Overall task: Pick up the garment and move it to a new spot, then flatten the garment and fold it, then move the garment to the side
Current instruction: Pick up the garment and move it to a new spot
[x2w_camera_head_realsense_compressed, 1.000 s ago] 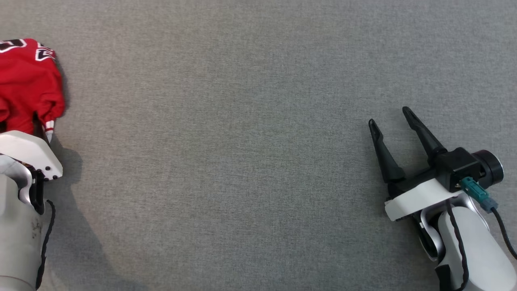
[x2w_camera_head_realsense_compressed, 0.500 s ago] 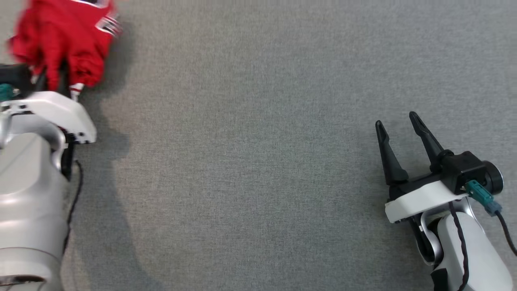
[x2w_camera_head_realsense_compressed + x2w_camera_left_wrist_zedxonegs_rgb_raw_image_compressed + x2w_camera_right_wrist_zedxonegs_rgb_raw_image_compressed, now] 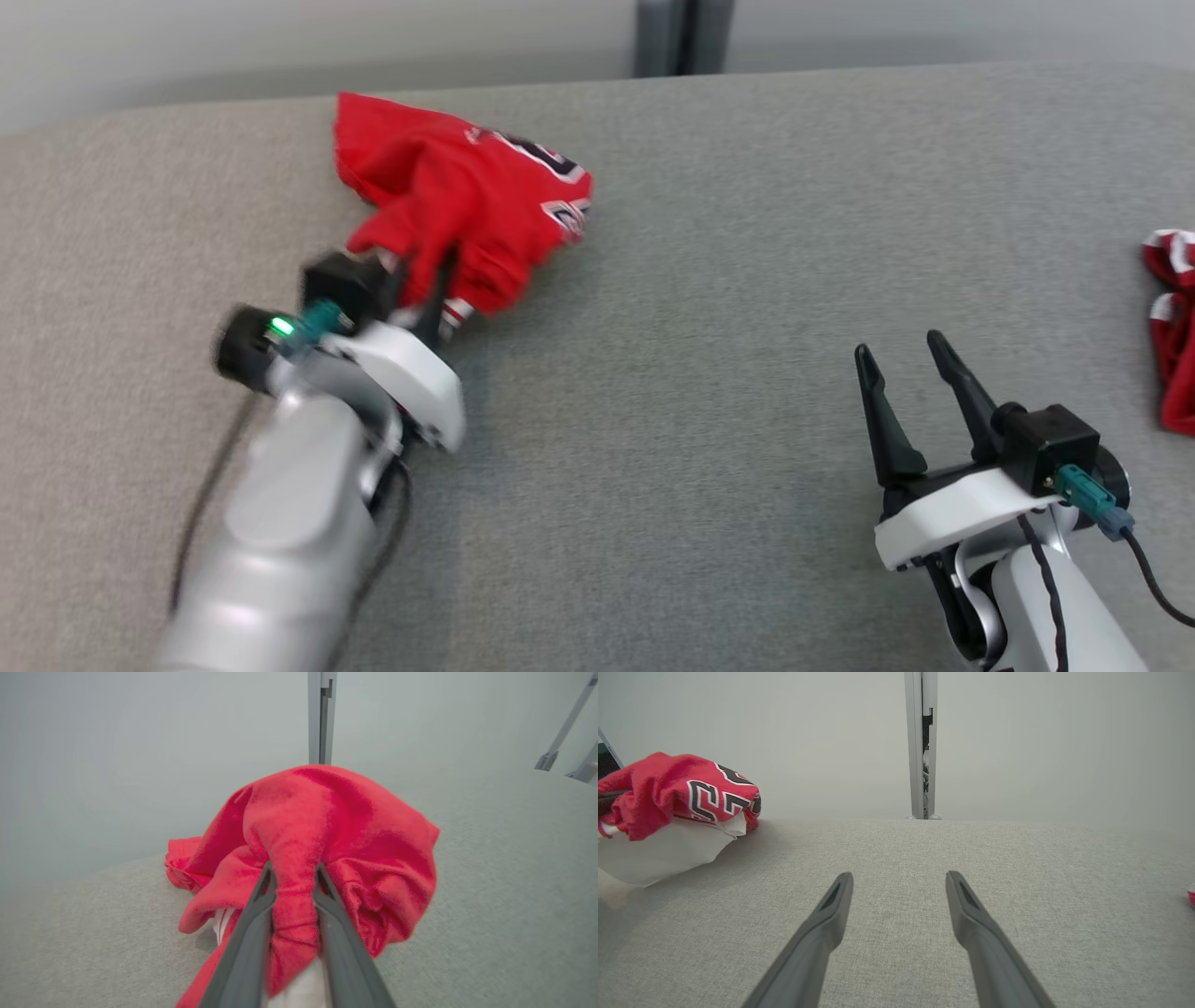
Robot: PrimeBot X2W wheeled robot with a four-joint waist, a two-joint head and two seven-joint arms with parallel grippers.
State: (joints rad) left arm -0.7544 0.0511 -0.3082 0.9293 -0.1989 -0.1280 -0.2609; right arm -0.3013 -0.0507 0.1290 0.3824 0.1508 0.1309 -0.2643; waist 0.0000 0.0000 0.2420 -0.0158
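The garment (image 3: 457, 201) sits bunched toward the far left of the surface, close to its back edge. A fold of it is pinched between the narrow-set fingers of the left gripper (image 3: 294, 872). In the left wrist view the cloth bulges up and over the fingertips, and its left end trails down onto the surface.

It is red and soft-looking, with heavy creases. Black characters outlined in white run across its upper side (image 3: 714, 798), and a white-striped hem (image 3: 455, 313) hangs by the gripper. In the right wrist view a white patch (image 3: 663, 856) lies under the red. It may be lining or the left gripper's pale casing; the view does not settle which.

The right gripper (image 3: 897, 344) hovers at the near right, well apart from the garment, with its fingers spread wide and nothing between them.

A second red piece (image 3: 1172, 327) with white trim lies at the far right edge.

The surface (image 3: 728, 280) is a flat grey woven fabric. Behind it rises a plain pale wall (image 3: 1064, 742) with one grey upright post (image 3: 920, 742) near its middle. Slanted grey struts (image 3: 565, 723) show at the upper right of the left wrist view.
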